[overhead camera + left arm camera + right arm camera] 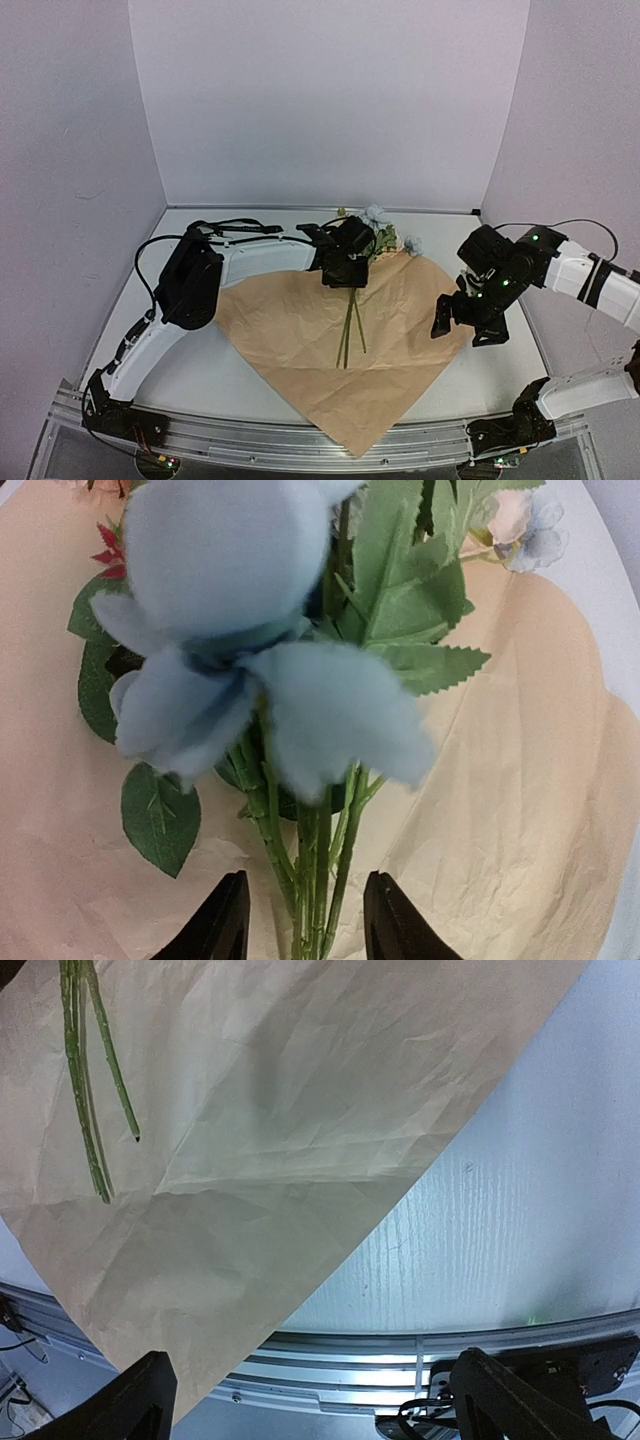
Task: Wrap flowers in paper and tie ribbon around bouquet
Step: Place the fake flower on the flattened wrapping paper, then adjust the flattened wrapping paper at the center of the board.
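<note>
Across the middle of the overhead view, the flowers point(352, 318) lie on the spread paper point(290, 330) under the left gripper point(345, 268).

Seen from its wrist, the left gripper's fingers point(225, 925) stand apart at the bottom edge. The green stems point(315, 880) run between them with a gap on each side, and a blurred light-blue bloom point(230, 570) fills the upper frame. The paper lies tan face up, set like a diamond, one corner at the lower middle. At centre right, the right gripper point(465, 328) hovers over the paper's right corner, jaws wide apart and holding nothing.
</note>
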